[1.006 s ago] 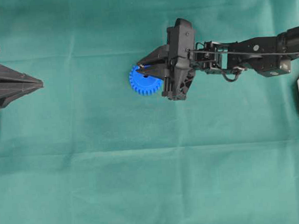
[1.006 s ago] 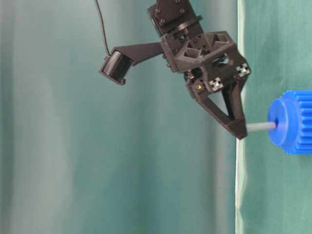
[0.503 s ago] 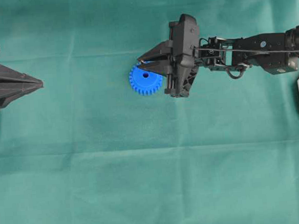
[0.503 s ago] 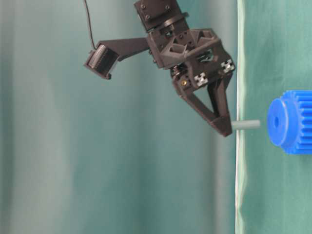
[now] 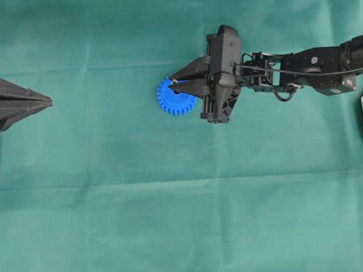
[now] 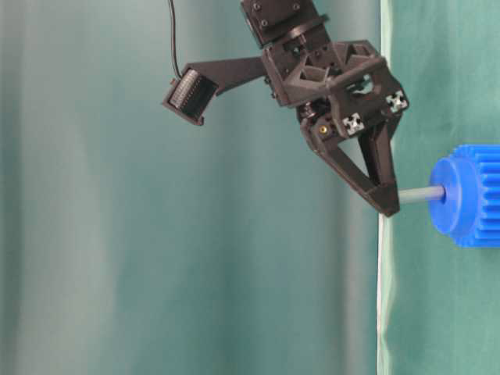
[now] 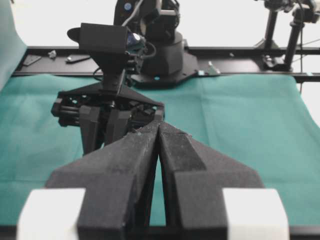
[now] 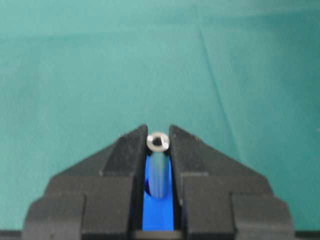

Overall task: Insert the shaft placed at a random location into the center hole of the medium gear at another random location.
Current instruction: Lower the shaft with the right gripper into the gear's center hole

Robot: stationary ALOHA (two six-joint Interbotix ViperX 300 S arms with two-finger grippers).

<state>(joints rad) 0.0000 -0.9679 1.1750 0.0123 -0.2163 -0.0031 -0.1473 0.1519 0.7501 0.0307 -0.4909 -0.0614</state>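
The shaft (image 6: 422, 194) is clamped in the right gripper (image 6: 388, 205), tip at the center hole of the medium gear (image 5: 176, 97) mid-cloth; if tilted, jamming or gear shifting is risked; the left gripper (image 7: 159, 150) is closed, empty.

Overhead view: the round blue plastic toothed gear (image 5: 176, 97) lies on the green cloth-covered table (image 5: 174, 205), above and slightly left of centre. The right gripper (image 5: 171, 84) reaches in from the right, its fingertips over the gear's hub. The short silvery-grey metal shaft (image 6: 420, 194) sits between those fingertips, its far end meeting the hub at the center hole (image 6: 444, 193). The left gripper (image 5: 49, 103) rests at the left edge, well apart from the gear.
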